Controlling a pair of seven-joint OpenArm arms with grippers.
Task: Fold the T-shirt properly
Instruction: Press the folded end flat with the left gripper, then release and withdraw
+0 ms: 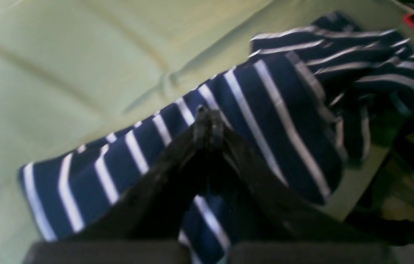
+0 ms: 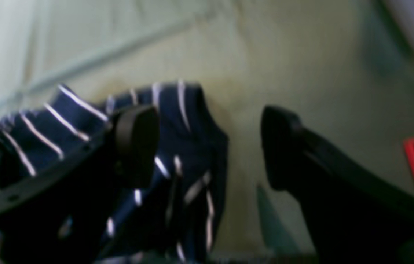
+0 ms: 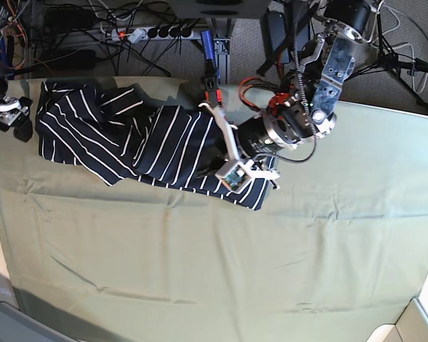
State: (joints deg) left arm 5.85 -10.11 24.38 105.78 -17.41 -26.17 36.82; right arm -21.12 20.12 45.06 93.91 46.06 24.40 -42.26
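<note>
A T-shirt is seen bunched into a long, rumpled band across the upper left and centre of the base view, lying on the cloth that covers the table. No flat fold is yet in evidence; the step in hand is judged to be the spreading or pulling-out of the garment, with the folding proper not yet begun.

The left gripper is shown at the centre of the left wrist view, its jaws pressed together over striped fabric. Nothing is held between them; they hover above the T-shirt. In the base view the same arm is seen at upper centre-right, reaching down over the right end of the shirt.

The right gripper is shown with its jaws spread wide and nothing between them. One finger lies in front of a fold of the T-shirt at the left of the right wrist view; whether it touches the fabric cannot be told. The other finger stands over bare cloth. In the base view this gripper sits at the far left edge, just beside the shirt's left end.

The next move is judged to call for the open jaws to be closed on that left end, so that the garment can be drawn taut and laid flat.
</note>
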